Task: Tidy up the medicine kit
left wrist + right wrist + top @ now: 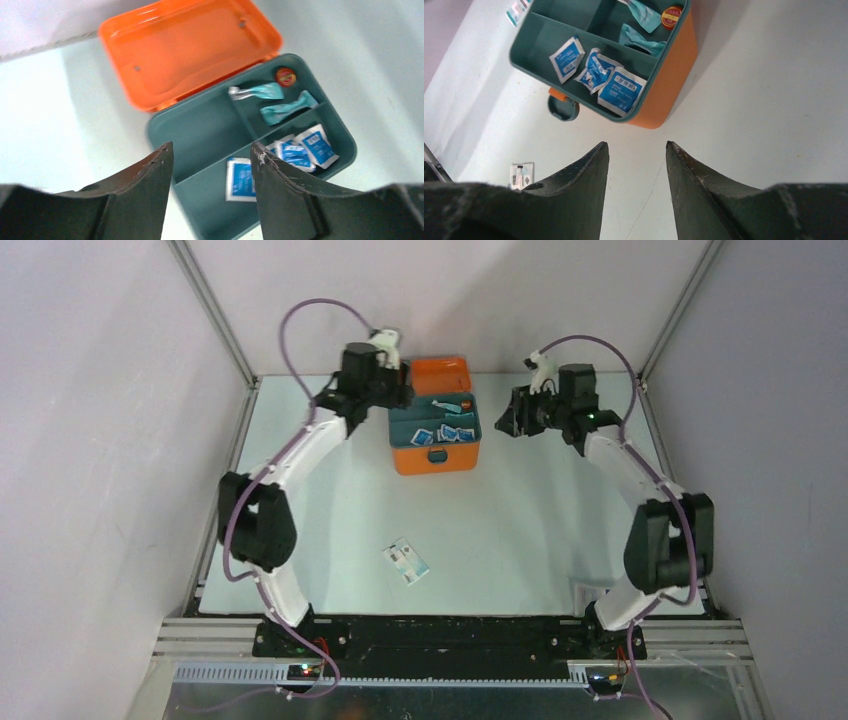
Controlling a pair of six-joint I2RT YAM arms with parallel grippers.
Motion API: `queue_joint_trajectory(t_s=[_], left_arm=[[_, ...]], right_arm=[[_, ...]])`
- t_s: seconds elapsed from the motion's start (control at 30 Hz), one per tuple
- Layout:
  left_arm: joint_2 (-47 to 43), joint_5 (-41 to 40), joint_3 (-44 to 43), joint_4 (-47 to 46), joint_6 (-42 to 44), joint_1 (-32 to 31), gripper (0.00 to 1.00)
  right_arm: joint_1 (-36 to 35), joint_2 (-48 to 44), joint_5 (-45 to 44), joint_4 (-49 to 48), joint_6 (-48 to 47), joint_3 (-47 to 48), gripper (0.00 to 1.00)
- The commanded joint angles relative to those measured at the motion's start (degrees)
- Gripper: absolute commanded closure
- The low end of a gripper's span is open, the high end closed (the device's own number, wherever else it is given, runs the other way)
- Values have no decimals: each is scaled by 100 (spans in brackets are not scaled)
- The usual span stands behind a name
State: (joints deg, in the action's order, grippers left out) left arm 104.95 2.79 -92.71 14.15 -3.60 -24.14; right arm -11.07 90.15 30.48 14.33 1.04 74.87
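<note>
Hanging so close, the left gripper [212, 172], apart and empty like the right gripper [636, 170], could clip the medicine kit [434, 458].

Kit [435, 462]: bright orange plastic box w/ round corners. It sits flat on the table [520, 530], at the far end, near the middle, long side facing front. It's open. Lid [185, 50] is swung back behind the box, still joined at the back edge, smooth orange inside showing. Small round teal latch [562, 108] sticks out low on the front wall, undone. A dark teal tray [200, 130] fills the top of the box & is split into parts. Front part has blue & white packs [315, 145]; back right parts have a few small things.
</note>
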Motion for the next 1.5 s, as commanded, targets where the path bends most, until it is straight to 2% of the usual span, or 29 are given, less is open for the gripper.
queue_joint_trajectory(t_s=[0.0, 0.2, 0.47, 0.67, 0.83, 0.97, 1.2, 1.47], left_arm=[[-366, 778, 454, -123, -1353, 646, 39], [73, 1152, 527, -133, -1661, 941, 42], [539, 1563, 510, -306, -1977, 1060, 49], [461, 1666, 815, -443, -2119, 1062, 54], [127, 1775, 1367, -696, -2206, 1057, 57], [-176, 1824, 1819, -894, -2312, 1053, 59], [-957, 1802, 2753, -1236, -2410, 941, 60], [-1190, 1798, 2905, -1332, -2179, 585, 59]], right_arm=[[-149, 798, 6, -24, 178, 779, 50], [-191, 1912, 186, 620, 367, 2037, 51], [-264, 2486, 339, 841, 414, 2515, 50], [-383, 2761, 382, 1038, 322, 2525, 50], [-423, 2602, 343, 1046, 235, 2269, 51], [-401, 2313, 281, 1023, 145, 1914, 59], [-310, 1301, 226, 622, 97, 736, 62], [-416, 356, 318, 268, 184, -86, 63]])
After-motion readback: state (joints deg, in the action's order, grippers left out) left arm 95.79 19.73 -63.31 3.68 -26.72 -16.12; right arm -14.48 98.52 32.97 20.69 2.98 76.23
